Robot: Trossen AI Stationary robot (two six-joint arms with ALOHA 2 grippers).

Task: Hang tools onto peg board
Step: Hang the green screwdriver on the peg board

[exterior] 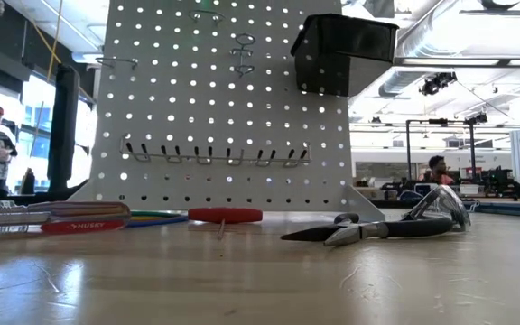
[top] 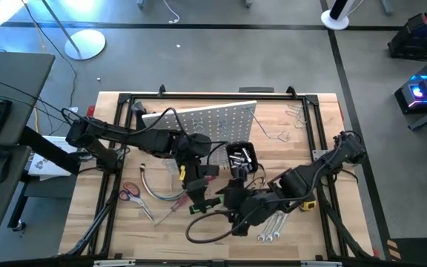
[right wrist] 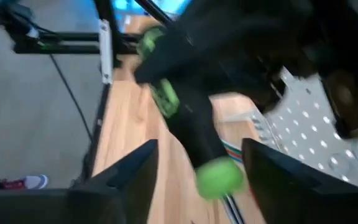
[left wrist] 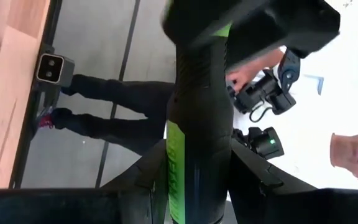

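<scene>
My left gripper (top: pixel 193 182) hangs above the middle of the table, shut on a black-and-green-handled screwdriver (left wrist: pixel 194 124). My right gripper (right wrist: pixel 197 158) faces it from the right, open. Its fingers stand on either side of the handle's green butt end (right wrist: pixel 219 177) with a gap on each side. The white peg board (exterior: pixel 224 108) stands at the far middle of the table, with a black bin (exterior: pixel 341 54) fixed near its top and a row of hooks across it. Neither gripper shows in the low view. My left gripper pinches the screwdriver's handle (left wrist: pixel 194 162) between its two fingers. The handle runs across the fingers and out to the side. The screwdriver is lifted clear of the table and slants, its green butt end toward my right gripper.
On the table lie red-handled scissors (top: pixel 130 193), a red-handled screwdriver (exterior: pixel 224 215), black-handled pliers (exterior: pixel 377 227), silver wrenches (top: pixel 271 226), a yellow tape measure (top: pixel 308 204) and a curved cable bundle (top: pixel 206 222). A black frame (top: pixel 124 100) rings the table. A person stands beyond it.
</scene>
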